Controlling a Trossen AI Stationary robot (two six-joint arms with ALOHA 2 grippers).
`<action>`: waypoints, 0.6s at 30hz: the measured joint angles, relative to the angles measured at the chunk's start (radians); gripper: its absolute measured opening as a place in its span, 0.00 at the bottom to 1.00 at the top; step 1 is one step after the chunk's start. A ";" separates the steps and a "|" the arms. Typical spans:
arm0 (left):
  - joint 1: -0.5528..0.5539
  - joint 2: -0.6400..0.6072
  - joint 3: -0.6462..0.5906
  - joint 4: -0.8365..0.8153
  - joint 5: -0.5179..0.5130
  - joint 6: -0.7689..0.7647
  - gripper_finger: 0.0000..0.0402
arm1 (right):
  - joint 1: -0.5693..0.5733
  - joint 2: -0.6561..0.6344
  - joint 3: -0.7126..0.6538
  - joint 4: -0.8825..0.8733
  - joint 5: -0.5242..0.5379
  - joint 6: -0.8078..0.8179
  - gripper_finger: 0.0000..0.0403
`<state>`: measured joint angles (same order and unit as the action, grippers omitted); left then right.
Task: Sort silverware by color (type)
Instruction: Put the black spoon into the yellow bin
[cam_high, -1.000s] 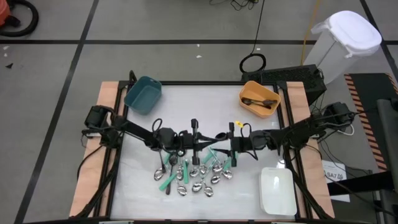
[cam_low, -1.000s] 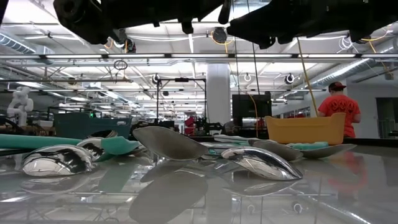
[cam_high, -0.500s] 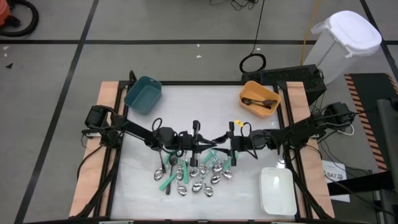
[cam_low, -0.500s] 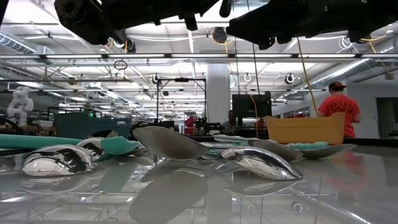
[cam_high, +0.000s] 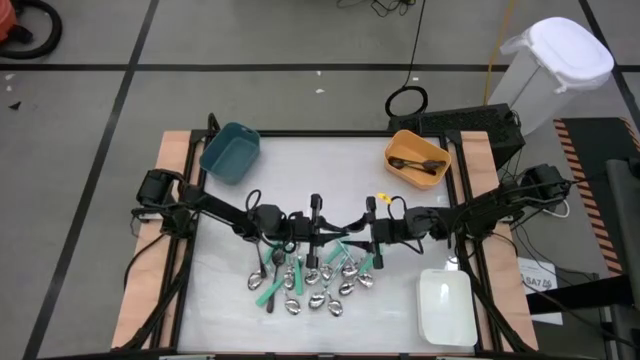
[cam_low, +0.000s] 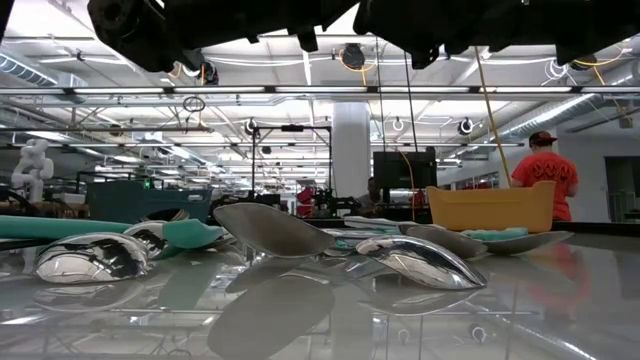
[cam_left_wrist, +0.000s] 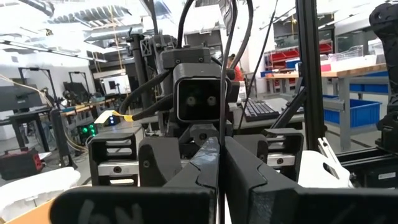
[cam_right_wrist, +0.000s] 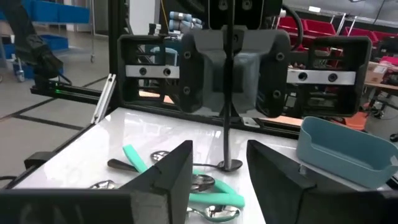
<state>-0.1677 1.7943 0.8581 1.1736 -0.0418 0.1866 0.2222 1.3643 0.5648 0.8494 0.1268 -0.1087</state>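
Observation:
The silverware (cam_high: 312, 282) lies in a pile at the table's middle: shiny silver spoons, dark pieces and teal-handled ones (cam_right_wrist: 186, 182). My left gripper (cam_high: 318, 230) hovers over the pile's far edge, shut on a dark thin utensil (cam_right_wrist: 224, 134) that stands upright. It shows from the front in the right wrist view (cam_right_wrist: 225, 68). My right gripper (cam_high: 358, 234) faces it from the table's right, open and empty (cam_right_wrist: 221, 186), with the utensil straight ahead of its gap. My left gripper pinches the dark utensil's thin handle (cam_right_wrist: 224, 124) between its two fingers (cam_right_wrist: 202, 74), partway up its length. The fingers lie level, coming from the table's left, across the handle. The utensil hangs upright, its small bowl end (cam_right_wrist: 229, 165) well above the table.
A teal bin (cam_high: 230, 152) stands at the far left and an orange bin (cam_high: 417, 158) holding a few utensils at the far right. A white bin (cam_high: 445, 305) sits at the near right. A person in red (cam_low: 545, 175) stands in the room behind.
My right gripper has risen a little. The pile has stayed as it was.

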 joint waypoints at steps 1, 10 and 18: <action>0.000 0.000 0.000 0.000 0.000 0.000 0.03 | 0.000 0.000 0.000 0.002 0.000 0.000 0.36; 0.001 0.000 0.019 0.000 0.000 0.000 0.03 | -0.005 0.000 0.000 0.008 0.000 0.001 0.20; 0.001 0.000 0.032 -0.037 -0.001 -0.006 0.03 | -0.007 0.000 0.000 0.039 0.000 -0.007 0.12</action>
<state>-0.1669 1.7943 0.8902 1.1370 -0.0425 0.1810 0.2153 1.3643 0.5648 0.8883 0.1272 -0.1160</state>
